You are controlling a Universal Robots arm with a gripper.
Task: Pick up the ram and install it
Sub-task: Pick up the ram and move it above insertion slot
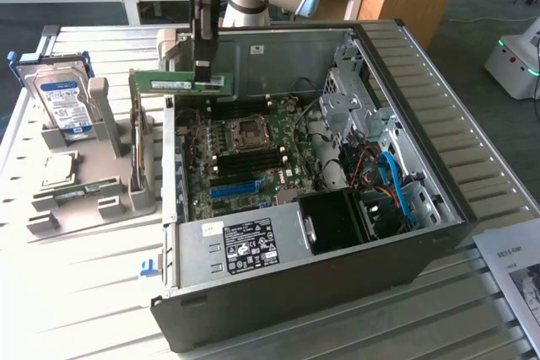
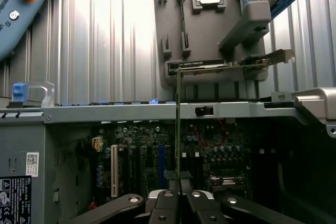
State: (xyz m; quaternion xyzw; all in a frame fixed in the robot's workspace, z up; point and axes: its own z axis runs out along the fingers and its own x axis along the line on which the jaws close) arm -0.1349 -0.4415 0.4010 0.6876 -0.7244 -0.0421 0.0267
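The ram (image 1: pixel 181 82) is a long green stick with a white label. It hangs level in the air above the open computer case's wall (image 1: pixel 169 166) on the exterior view's left. My gripper (image 1: pixel 202 72) comes down from above and is shut on the stick near one end. In the wrist view the ram (image 2: pixel 178 129) shows edge-on as a thin line rising from between my fingertips (image 2: pixel 188 200), with the motherboard (image 2: pixel 157 156) behind it. Dark memory slots (image 1: pixel 245 158) lie on the board beside the processor socket (image 1: pixel 250 131).
A grey parts holder (image 1: pixel 101 200) on the exterior view's left carries a blue-labelled hard drive (image 1: pixel 63 99), a processor chip (image 1: pixel 55 176), another green stick (image 1: pixel 84 191) and an upright card (image 1: pixel 137 149). Cables and drive cages (image 1: pixel 380 166) crowd the case's other side. Papers (image 1: pixel 515 276) lie near the corner.
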